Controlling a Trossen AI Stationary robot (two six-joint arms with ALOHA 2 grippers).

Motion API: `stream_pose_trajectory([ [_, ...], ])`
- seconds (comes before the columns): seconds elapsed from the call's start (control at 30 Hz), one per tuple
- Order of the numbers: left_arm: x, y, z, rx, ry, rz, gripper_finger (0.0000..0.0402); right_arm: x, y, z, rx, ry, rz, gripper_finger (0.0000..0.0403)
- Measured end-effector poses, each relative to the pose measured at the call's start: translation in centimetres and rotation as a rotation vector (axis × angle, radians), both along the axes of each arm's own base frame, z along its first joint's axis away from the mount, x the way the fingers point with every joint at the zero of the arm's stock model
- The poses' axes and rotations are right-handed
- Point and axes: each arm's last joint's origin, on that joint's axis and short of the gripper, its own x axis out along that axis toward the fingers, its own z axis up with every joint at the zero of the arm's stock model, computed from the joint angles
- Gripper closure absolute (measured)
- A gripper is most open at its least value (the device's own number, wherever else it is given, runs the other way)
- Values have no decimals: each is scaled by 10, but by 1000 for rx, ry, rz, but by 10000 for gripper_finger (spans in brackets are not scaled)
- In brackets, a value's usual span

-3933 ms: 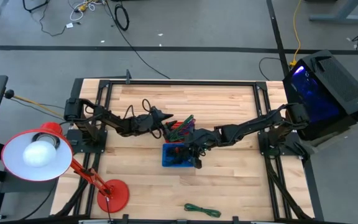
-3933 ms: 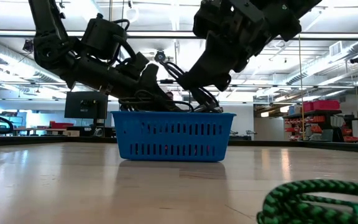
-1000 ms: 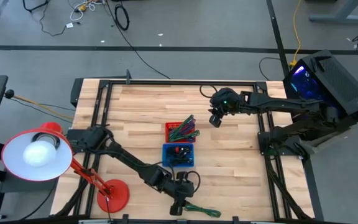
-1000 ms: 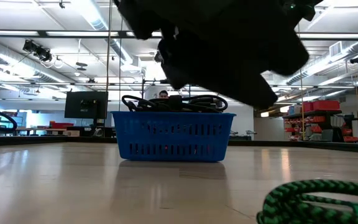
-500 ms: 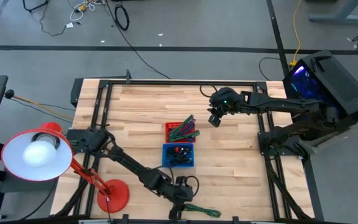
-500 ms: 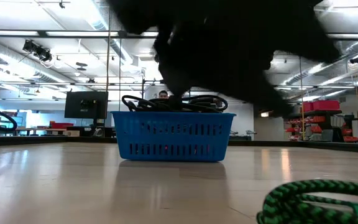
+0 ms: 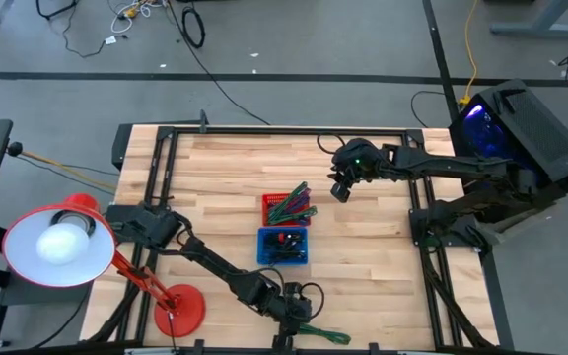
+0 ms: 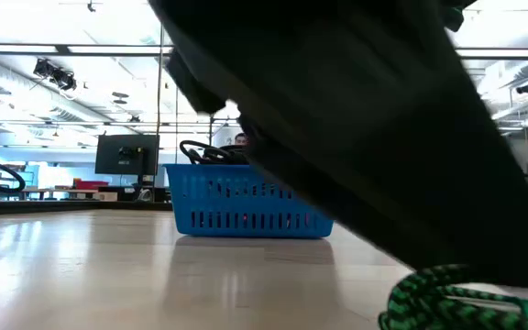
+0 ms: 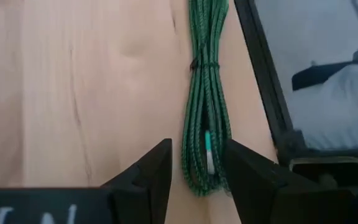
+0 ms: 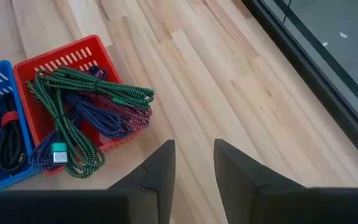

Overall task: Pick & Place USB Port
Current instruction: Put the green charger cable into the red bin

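A green braided USB cable [image 7: 321, 334], coiled into a long bundle, lies flat on the wood near the table's near edge; it also shows in the left wrist view [image 9: 204, 118] and the low view [image 8: 434, 295]. My left gripper [image 9: 197, 171] is open just above the bundle's end, one finger on each side of it, apart from it. In the high view my left gripper [image 7: 297, 323] sits at the cable's left end. My right gripper [image 10: 193, 163] is open and holds nothing, raised over the table's far right part [image 7: 340, 187].
A red basket [image 7: 266, 202] heaped with coloured cables stands mid-table, and a blue basket [image 7: 260, 248] with dark cables stands just nearer. A red desk lamp's base [image 7: 180, 308] stands near left. The table's dark frame rail [image 9: 263, 93] runs close beside the green cable.
My left arm has reached farther toward the table's near edge and down toward the green cable, filling more of the low view. The cable has stayed where it was.
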Motion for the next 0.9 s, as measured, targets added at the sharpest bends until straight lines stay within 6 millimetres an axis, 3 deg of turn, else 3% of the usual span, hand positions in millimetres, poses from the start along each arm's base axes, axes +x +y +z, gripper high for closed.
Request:
stream_pose_trajectory([
  [0.37,5,-2,-14,-62,24,-8,260,0,0,0,1,1,3,292],
  [0.47,6,0,-16,-65,30,15,292,0,0,-1,2,5,2,292],
  [0.6,7,1,-16,-66,25,-12,371,0,0,-1,1,5,3,292],
  [0.77,12,3,-15,-56,-25,-22,371,0,0,-1,-4,10,8,292],
  [0.9,23,5,1,-17,-94,-27,380,-2,-1,-1,-8,23,2,292],
])
